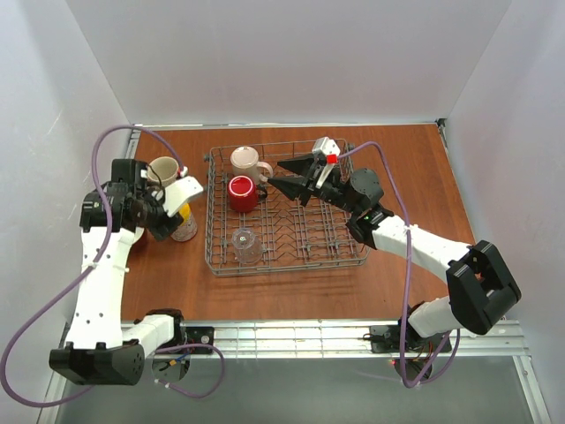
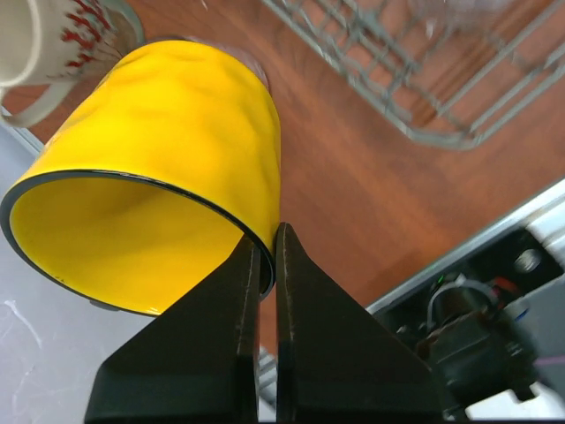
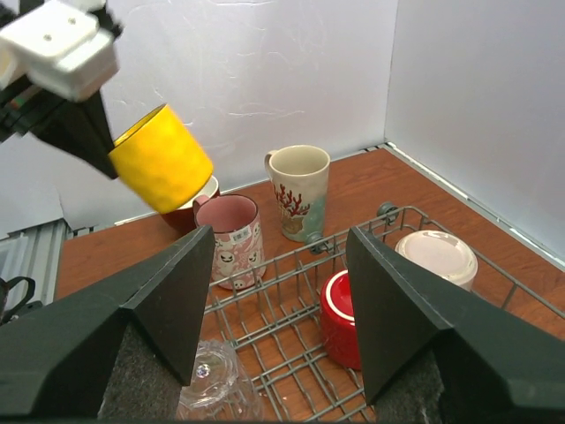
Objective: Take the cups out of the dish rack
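1. The left gripper [image 2: 269, 246] is pinched narrow on the rim of the bright yellow ceramic cup [image 2: 168, 168], with one finger inside the mouth and one outside. The cup hangs tilted above the brown wooden table [image 1: 406, 177] and does not touch it.
2. The yellow cup is already out of the grey wire dish rack [image 1: 287, 256], at the rack's 9 o'clock. It hangs over the group set out there: a tall cream mug with a red coral print [image 3: 300, 190], a pink mug with small faces [image 3: 229, 231] and a dark red mug [image 3: 196, 205]. From the right wrist view the dark red mug seems to lie right under it.
3. The step in hand looks like setting the yellow cup down. Bare wood is needed first, and the patch toward 6 o'clock of the group looks freest.
4. The cup should be turned upright before it descends, then lowered slowly until its base bears on the wood. Only then should the fingers part.
5. A rim pinch on glazed ceramic probably resists twisting poorly, so smooth wrist motion matters. Lifting straight up afterwards should keep the inner finger off the wall.
6. The right gripper [image 3: 281, 237] is partly open and holds nothing. It hovers over the rack, pointing toward 9 o'clock.
7. Three cups remain in the rack:
   - a glossy red mug [image 1: 241, 193];
   - an upturned beige mug [image 1: 247, 161] at the red mug's 12 o'clock;
   - a small clear glass [image 1: 246, 245] near the rack's 7 o'clock corner.
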{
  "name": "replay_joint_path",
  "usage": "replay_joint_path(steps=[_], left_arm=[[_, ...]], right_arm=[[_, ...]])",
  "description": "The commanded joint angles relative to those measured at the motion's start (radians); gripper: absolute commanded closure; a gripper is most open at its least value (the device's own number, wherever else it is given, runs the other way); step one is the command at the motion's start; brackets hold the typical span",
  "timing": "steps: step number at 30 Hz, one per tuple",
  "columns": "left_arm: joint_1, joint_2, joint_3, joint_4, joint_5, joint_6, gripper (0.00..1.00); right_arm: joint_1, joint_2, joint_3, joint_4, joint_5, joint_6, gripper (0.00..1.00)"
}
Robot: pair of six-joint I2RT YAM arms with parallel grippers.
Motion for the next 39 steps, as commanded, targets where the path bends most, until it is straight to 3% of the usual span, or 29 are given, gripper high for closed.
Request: replay_joint_path(steps=[1,5,9,30,39], left_arm=[[0.0,-0.08,-0.048,-0.033,-0.064,0.23,1.0],[0.0,-0.122,-0.084,-0.034,-0.044,0.301,1.0],[0.0,-0.132,-0.231,-0.034,-0.019,0.369,1.0],[-0.032,-0.077,-0.531,-0.027,-0.157,0.481,1.0],[-0.052,-0.063,-0.635,0.1,-0.266,0.479,1.0]], right_arm=[[0.007,-0.038,-0.01,0.002,0.011,-0.025,0.43],[0.007,-0.046,-0.024,0.0,0.023,-0.034,0.44],[0.005,-0.041,-0.021,-0.001,0.028,-0.037,0.44],[0.005,-0.006,-0.001,-0.035,0.04,-0.077,0.42],[0.005,-0.012,0.001,-0.05,0.052,-0.102,0.41]])
